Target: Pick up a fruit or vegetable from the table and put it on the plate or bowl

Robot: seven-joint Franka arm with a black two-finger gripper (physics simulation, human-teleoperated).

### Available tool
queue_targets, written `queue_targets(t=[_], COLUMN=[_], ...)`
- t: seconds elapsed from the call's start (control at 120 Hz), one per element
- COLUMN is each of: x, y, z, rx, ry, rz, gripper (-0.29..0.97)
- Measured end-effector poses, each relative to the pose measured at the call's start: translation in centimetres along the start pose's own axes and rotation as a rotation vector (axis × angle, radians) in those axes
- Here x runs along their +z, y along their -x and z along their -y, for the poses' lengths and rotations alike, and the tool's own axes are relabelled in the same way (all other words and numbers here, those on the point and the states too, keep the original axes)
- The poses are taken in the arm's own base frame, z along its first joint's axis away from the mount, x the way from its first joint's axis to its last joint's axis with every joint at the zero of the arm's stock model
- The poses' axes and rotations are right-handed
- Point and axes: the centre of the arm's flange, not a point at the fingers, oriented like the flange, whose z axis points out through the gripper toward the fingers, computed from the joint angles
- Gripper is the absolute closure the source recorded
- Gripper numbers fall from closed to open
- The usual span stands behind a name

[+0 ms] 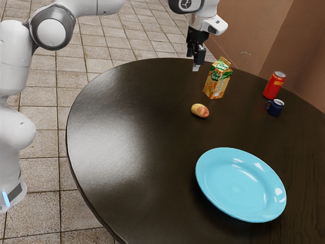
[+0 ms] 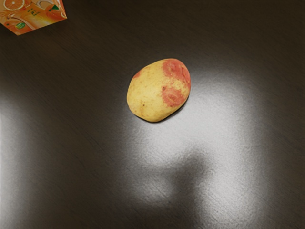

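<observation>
Gripper [image 1: 195, 65]: hangs high over the far side of the table [image 1: 132, 142], pointing down. From the side camera I cannot tell whether the jaws are wide or closed, and nothing is held. Target: a mango [image 1: 200, 110], judging by its yellow skin with red blush, lying on its side on the bare tabletop. In the exterior view it sits at about 6 o'clock from the gripper and well below it. The wrist camera looks nearly straight down on the mango [image 2: 158, 89], so I judge the hand roughly lined up overhead with the descent yet to make. Handling estimate: a light, firm ovoid with smooth, probably slippery skin, rounded enough to roll or squirt out if pinched off-centre. Plan is to take it across the short axis at the widest belly, jaws square to the long axis, with moderate force so the flesh is not bruised. Surroundings: an orange juice carton [image 1: 217, 78] stands upright at 1 o'clock from the mango, near but apart, and its corner shows in the wrist view [image 2: 31, 14]. A red soda can [image 1: 274, 85] and a dark blue mug [image 1: 274, 107] are well apart toward 3 o'clock. The light blue plate [image 1: 203, 175] is empty, at 5 o'clock from the mango.
</observation>
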Motion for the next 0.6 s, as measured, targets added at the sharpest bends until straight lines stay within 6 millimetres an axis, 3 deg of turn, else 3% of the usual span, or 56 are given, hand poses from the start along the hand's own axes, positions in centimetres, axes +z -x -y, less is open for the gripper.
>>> queue_targets(t=[0.125, 0.208, 0.258, 0.408, 0.542, 0.6], x=[-0.1, -1.2, -1.0, -0.2, 0.1, 0.7], y=[0.1, -0.4, -0.7, -0.5, -0.5, -0.2], z=[0.4, -2.8, -3.5, -1.6, -1.6, -0.3], rx=[-0.009, 0.027, 0.023, -0.053, -0.096, -0.14], ry=[-0.008, -0.029, -0.031, -0.039, -0.003, 0.031], rz=[0.0, -0.015, -0.014, -0.002, 0.002, 0.012], gripper=[0.0, 0.0, 0.0, 0.0, 0.0, 0.0])
